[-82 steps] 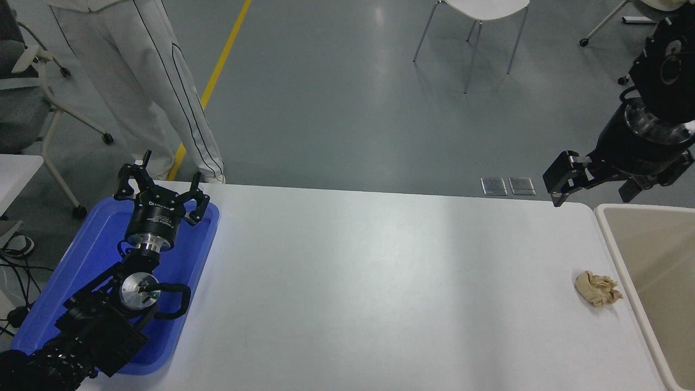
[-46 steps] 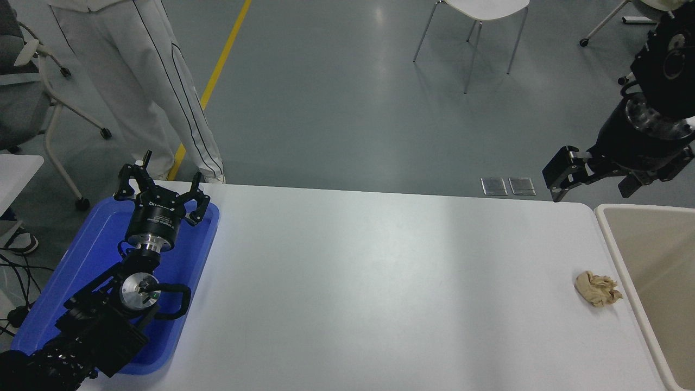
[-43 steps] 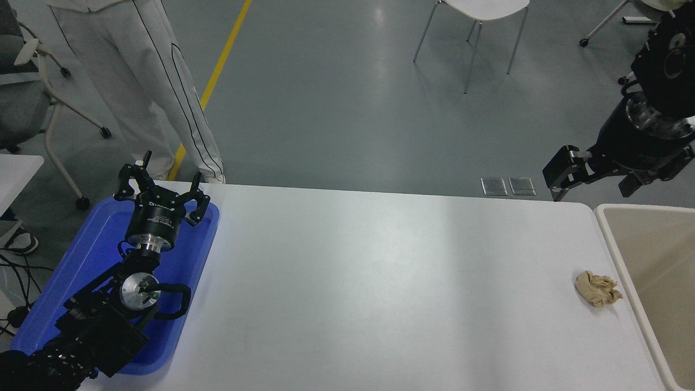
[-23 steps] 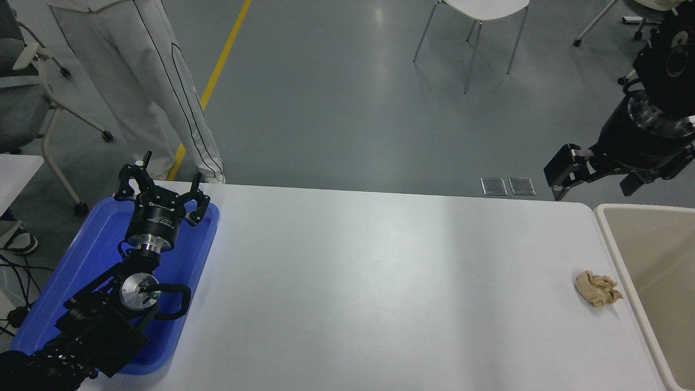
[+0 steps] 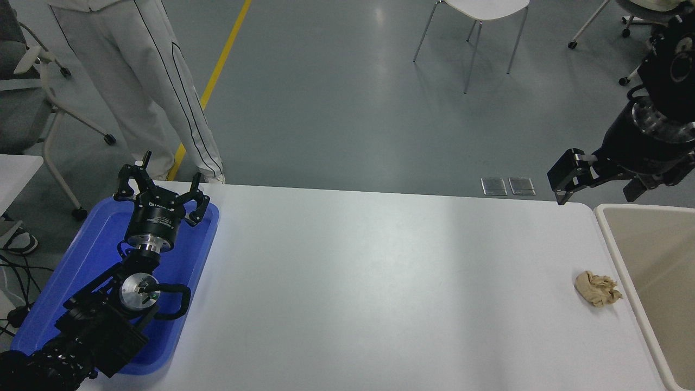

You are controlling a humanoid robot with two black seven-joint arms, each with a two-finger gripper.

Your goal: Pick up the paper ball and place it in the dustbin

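I read the scene from the head view. The paper ball (image 5: pixel 598 288) lies on the white bench (image 5: pixel 369 282) at about 4 o'clock from the bench centre, near the right edge. It rests free on the surface, just beside the pale rim of the dustbin (image 5: pixel 616 255) but apart from it. The dustbin stands against the right end of the bench, at 3 o'clock, and runs out of the picture to the right and bottom.

The right gripper (image 5: pixel 594 179) hangs in the air at about 2 o'clock, above the far right corner of the bench and well apart from the paper ball. Its jaws stand spread wide with nothing between them; one finger (image 5: pixel 564 175) points down and left toward the bench corner, the other shows over the far rim of the dustbin.

The left gripper (image 5: pixel 162 191) is parked at about 9 o'clock over the blue tray (image 5: pixel 87 255), which lies at the left end of the bench. Its jaws also stand wide and hold nothing.

Beyond the far edge of the bench, at about 11 o'clock, a person (image 5: pixel 146 81) in white trousers stands on the grey floor beside a yellow floor line (image 5: pixel 220 65). A white chair (image 5: pixel 480 21) stands at about 1 o'clock.
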